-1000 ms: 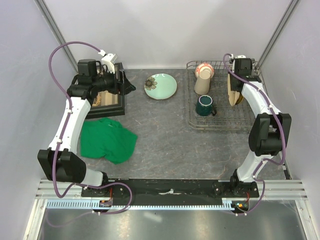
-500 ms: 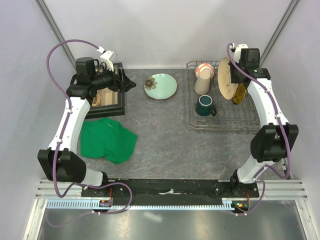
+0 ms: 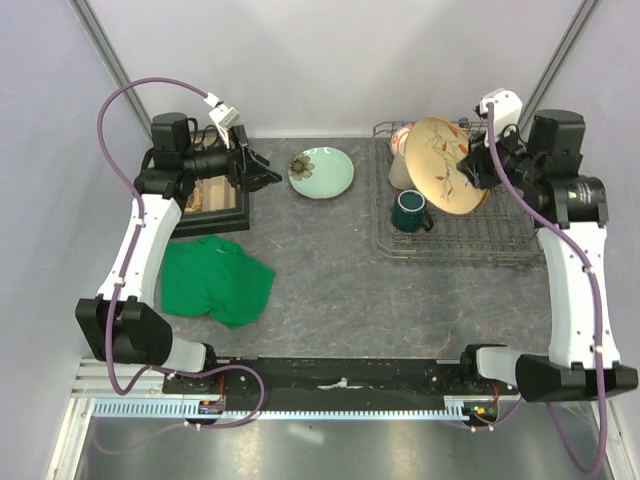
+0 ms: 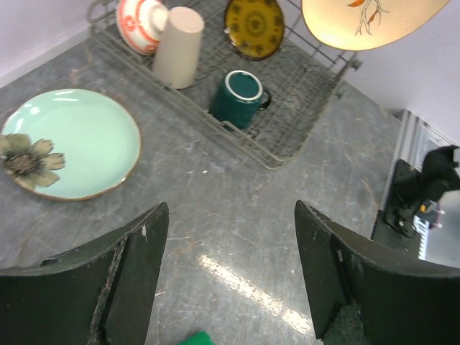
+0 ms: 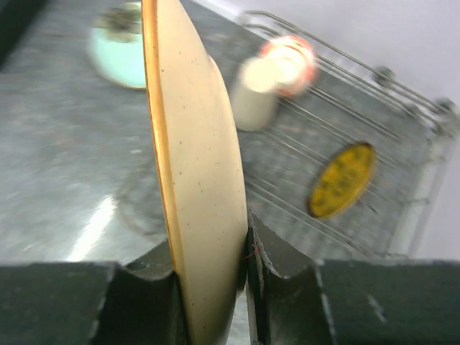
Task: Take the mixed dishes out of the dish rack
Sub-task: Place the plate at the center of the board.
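Observation:
My right gripper (image 3: 487, 166) is shut on the rim of a cream plate with a branch pattern (image 3: 445, 165), held tilted in the air above the grey wire dish rack (image 3: 455, 240). In the right wrist view the plate (image 5: 194, 180) stands edge-on between the pads (image 5: 269, 251). In the rack are a dark green mug (image 3: 410, 211), a beige cup (image 3: 402, 172), a red-and-white bowl (image 3: 402, 137) and a small yellow plate (image 5: 343, 180). A pale green flowered plate (image 3: 321, 172) lies on the table. My left gripper (image 3: 262, 168) hangs open and empty to its left.
A black box (image 3: 215, 198) stands at the far left under the left arm. A green cloth (image 3: 215, 280) lies crumpled in front of it. The rack's raised wire sides (image 4: 302, 108) ring the mug and cup. Grey walls close in on three sides.
The right arm has lifted the cream plate up out of the rack and tipped its face upward. The left gripper has shifted slightly right.

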Action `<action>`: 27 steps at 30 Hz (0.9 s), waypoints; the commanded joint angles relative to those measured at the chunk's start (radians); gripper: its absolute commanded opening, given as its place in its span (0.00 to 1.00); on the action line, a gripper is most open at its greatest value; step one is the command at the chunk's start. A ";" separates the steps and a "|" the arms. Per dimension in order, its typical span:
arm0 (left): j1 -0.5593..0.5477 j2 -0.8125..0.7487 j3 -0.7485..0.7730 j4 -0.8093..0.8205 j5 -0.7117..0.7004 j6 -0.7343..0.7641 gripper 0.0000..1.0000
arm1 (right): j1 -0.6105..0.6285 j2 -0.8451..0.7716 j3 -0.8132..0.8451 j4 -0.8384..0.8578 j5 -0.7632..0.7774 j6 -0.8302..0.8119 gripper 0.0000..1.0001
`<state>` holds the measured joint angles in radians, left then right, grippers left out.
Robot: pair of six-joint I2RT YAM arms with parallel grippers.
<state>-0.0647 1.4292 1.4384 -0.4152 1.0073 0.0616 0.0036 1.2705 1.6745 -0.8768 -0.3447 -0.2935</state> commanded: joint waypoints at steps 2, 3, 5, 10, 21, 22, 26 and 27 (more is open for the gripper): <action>-0.038 -0.026 0.002 0.030 0.172 0.040 0.78 | 0.007 -0.085 -0.010 0.007 -0.350 -0.038 0.00; -0.050 -0.029 0.002 0.020 0.174 0.046 0.79 | 0.010 -0.091 -0.015 0.006 -0.371 -0.038 0.00; -0.099 -0.038 0.001 0.006 0.163 0.076 0.79 | 0.019 -0.097 -0.027 0.004 -0.434 -0.036 0.00; -0.224 -0.075 -0.004 -0.049 0.062 0.194 0.79 | 0.070 -0.071 -0.024 -0.039 -0.481 -0.081 0.00; -0.363 0.005 0.085 -0.063 0.044 0.262 0.80 | 0.306 -0.059 -0.078 -0.083 -0.410 -0.164 0.00; -0.371 0.011 0.088 -0.065 0.040 0.268 0.80 | 0.314 -0.059 -0.081 -0.083 -0.402 -0.168 0.01; -0.414 0.022 0.083 -0.063 0.056 0.284 0.81 | 0.355 -0.049 -0.098 -0.083 -0.386 -0.173 0.00; -0.420 0.025 0.082 -0.069 0.056 0.290 0.81 | 0.361 -0.043 -0.101 -0.080 -0.381 -0.173 0.01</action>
<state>-0.4545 1.4429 1.4899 -0.4801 1.0557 0.2863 0.3420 1.2282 1.5646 -1.0485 -0.6979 -0.4454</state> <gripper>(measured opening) 0.805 0.305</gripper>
